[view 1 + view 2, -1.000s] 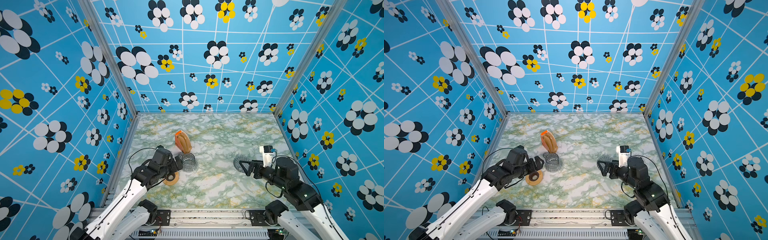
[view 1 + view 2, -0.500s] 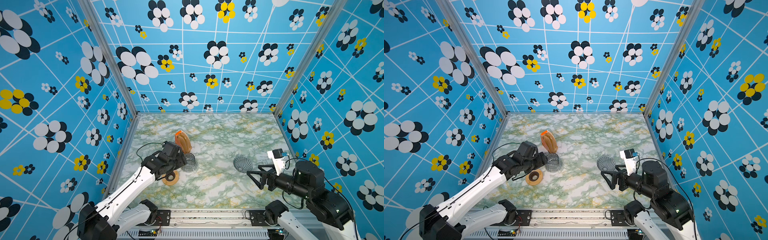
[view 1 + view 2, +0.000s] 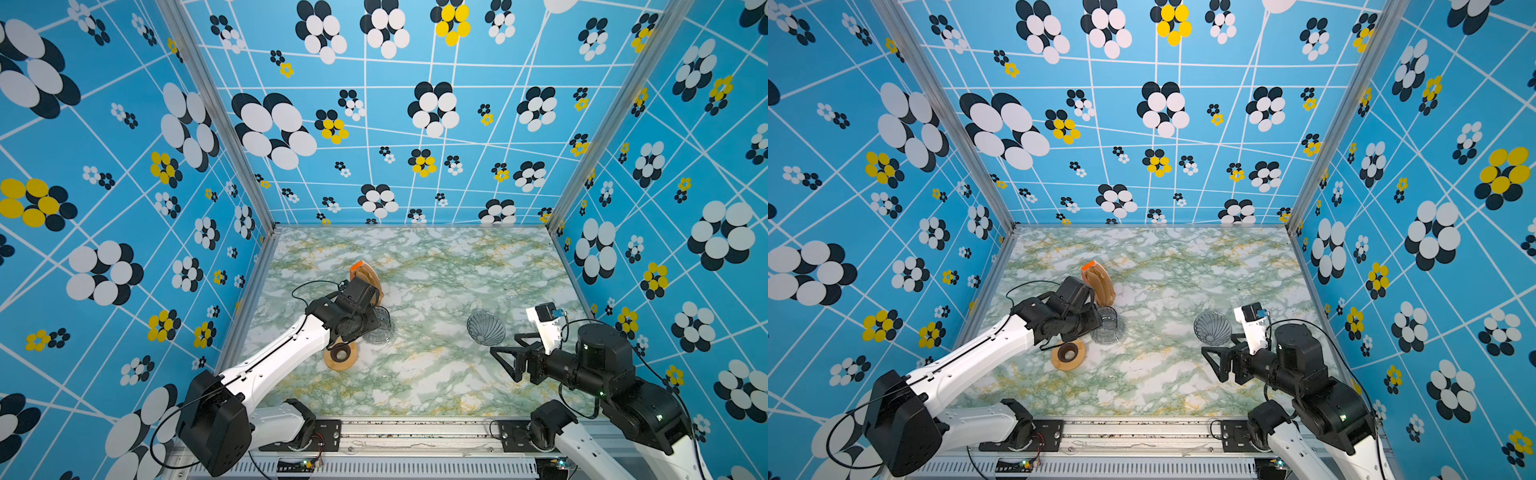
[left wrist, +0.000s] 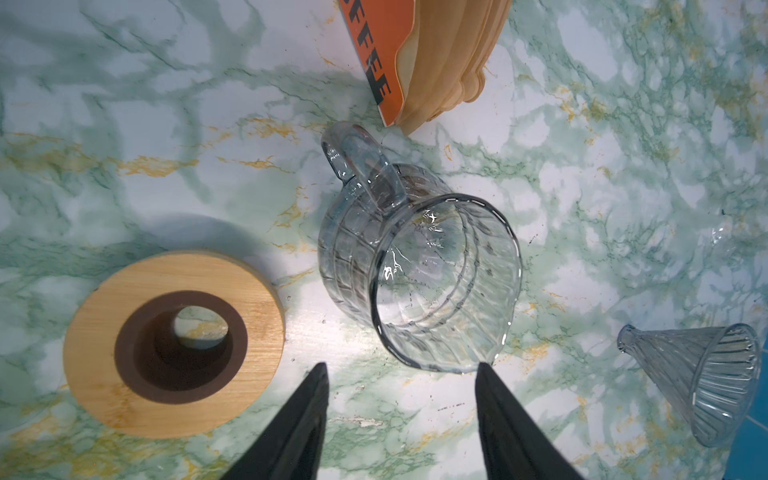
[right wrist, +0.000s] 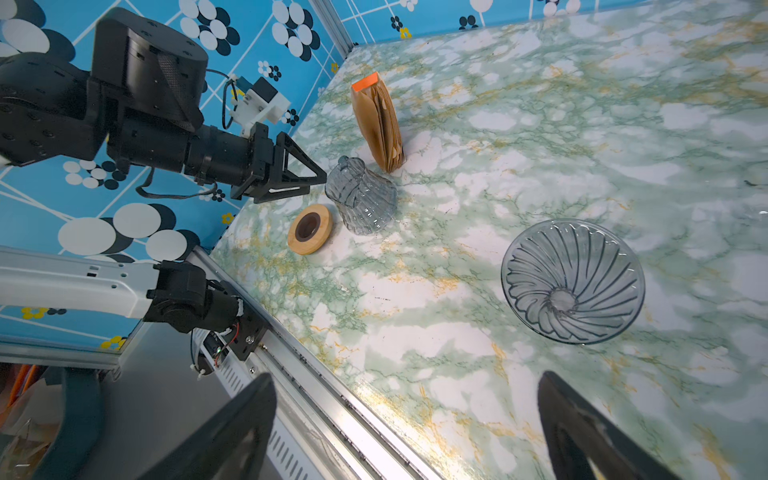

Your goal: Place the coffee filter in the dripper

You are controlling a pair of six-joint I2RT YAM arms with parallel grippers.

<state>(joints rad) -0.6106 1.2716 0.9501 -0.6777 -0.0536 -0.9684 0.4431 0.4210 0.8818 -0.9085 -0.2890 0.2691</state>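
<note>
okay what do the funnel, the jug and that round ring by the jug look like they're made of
The funnel: clear glass, apparently, since the marble shows through its glossy spiral ribs. The jug: also glass-like, transparent with bright glints on its rim. The ring: pale matte wood with visible grain and a dark, possibly rubbery collar inside.

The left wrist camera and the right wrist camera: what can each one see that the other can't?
Only the left wrist view shows black lettering on the orange packet of tan papers, and the table through the flat wooden ring's dark hole.

Only the right wrist view shows the left gripper, jaws apart, near the jug, plus blue flowered walls.

Both show the clear glass jug with a handle, the ribbed clear glass dripper standing upright, and the green marble table. Neither shows a loose single filter.
</note>
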